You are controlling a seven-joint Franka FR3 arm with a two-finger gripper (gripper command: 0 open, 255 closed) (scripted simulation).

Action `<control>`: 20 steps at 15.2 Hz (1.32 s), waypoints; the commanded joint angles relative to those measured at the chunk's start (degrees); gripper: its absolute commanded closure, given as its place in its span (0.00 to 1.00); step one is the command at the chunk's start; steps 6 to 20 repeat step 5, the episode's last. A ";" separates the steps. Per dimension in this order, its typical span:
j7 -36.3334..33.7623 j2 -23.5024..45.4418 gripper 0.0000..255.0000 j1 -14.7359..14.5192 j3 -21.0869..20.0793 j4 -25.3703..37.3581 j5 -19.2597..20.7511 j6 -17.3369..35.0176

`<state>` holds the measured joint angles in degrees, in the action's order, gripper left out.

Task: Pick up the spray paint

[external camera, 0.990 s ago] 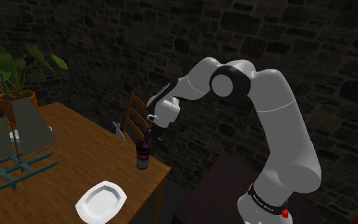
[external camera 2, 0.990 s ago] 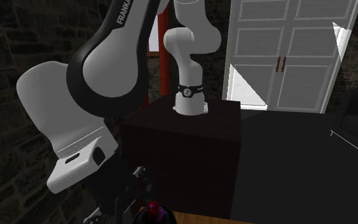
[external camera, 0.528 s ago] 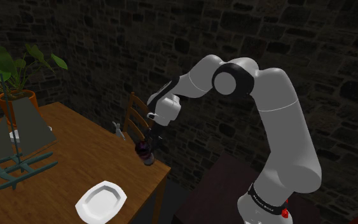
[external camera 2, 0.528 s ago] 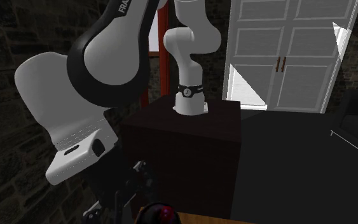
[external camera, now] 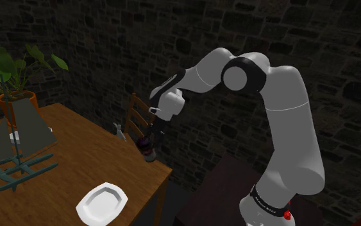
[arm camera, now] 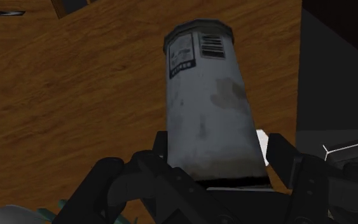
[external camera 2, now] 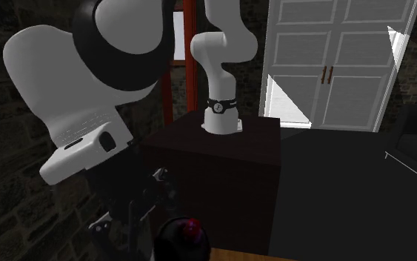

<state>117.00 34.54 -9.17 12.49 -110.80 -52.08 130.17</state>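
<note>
Whereas a second ago the can (external camera: 148,151) stood upright on the table (external camera: 76,149) near its corner, it now hangs tilted and apparently just clear of the wood, the gripper (external camera: 150,144) clasped on its upper end — so the lift seems under way, though barely begun. Its body is scuffed grey, with a barcode label by the base — its cap dark red.

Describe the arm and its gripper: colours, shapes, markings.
The arm is built of rounded white links with dark joints. A black band bearing a small white emblem rings its foot, with a red spot just below. The gripper is all black and two-fingered, under a white wrist block.
</note>
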 commanded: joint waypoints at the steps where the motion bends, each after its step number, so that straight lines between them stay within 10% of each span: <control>1: -0.77 -1.49 1.00 -0.30 0.38 -0.67 0.67 -0.54; 20: -1.67 -2.84 1.00 -0.56 0.78 -1.04 1.47 -1.24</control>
